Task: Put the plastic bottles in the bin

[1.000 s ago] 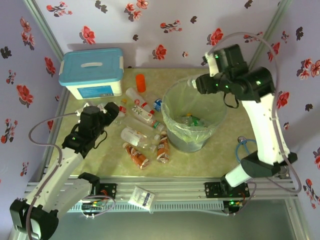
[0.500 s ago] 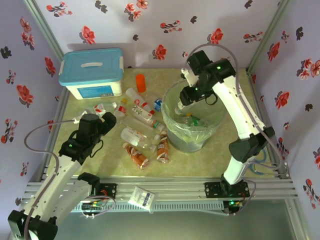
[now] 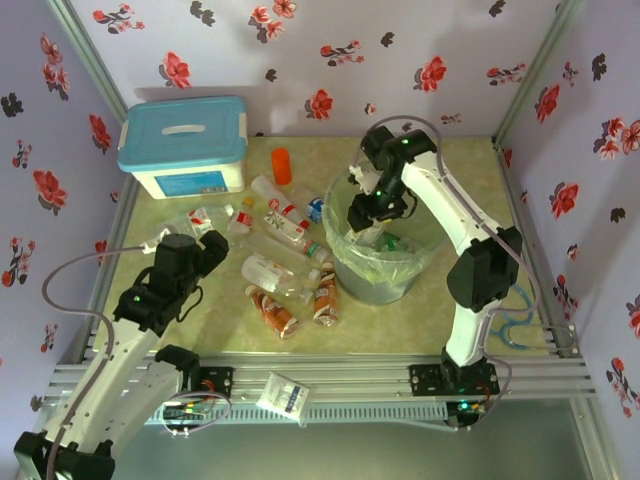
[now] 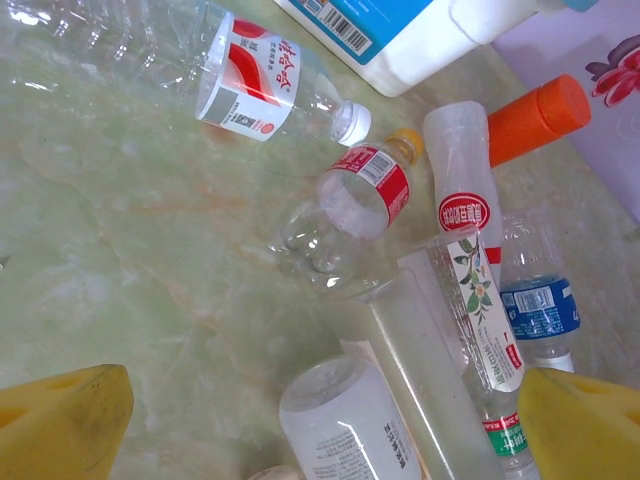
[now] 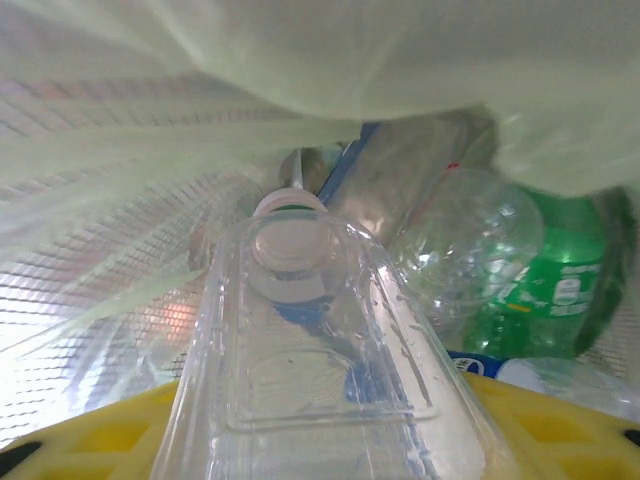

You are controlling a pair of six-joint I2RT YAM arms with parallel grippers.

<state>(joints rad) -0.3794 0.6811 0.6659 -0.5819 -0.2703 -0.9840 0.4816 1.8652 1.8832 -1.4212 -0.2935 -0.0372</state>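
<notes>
From above, the right gripper (image 3: 366, 206) is reaching down inside the far-left rim of the bin (image 3: 383, 291). The left gripper (image 3: 212, 243) is hovering over the desk (image 3: 440, 305) at the left. The loose bottles (image 3: 290, 285) are lying scattered between it and the bin, so the left arm is the nearer one to them. A white-labelled bottle (image 3: 266, 269) is lying just to its right.

In the left wrist view, the left gripper (image 4: 320, 440) is spread wide with nothing in it. The white-labelled bottle (image 4: 347, 420) is lying on the desk (image 4: 120, 230) beyond the fingers. Its long axis is running roughly away from the camera, and the fingers are well above it.

In the right wrist view, the right gripper (image 5: 320, 440) is grasping a clear bottle (image 5: 310, 370) by its body. The bottle's cap is pointing ahead and down into the pale green liner (image 5: 330, 70). A green bottle (image 5: 555, 290) is resting below it in the bin, so letting go here should drop the clear bottle inside.
</notes>
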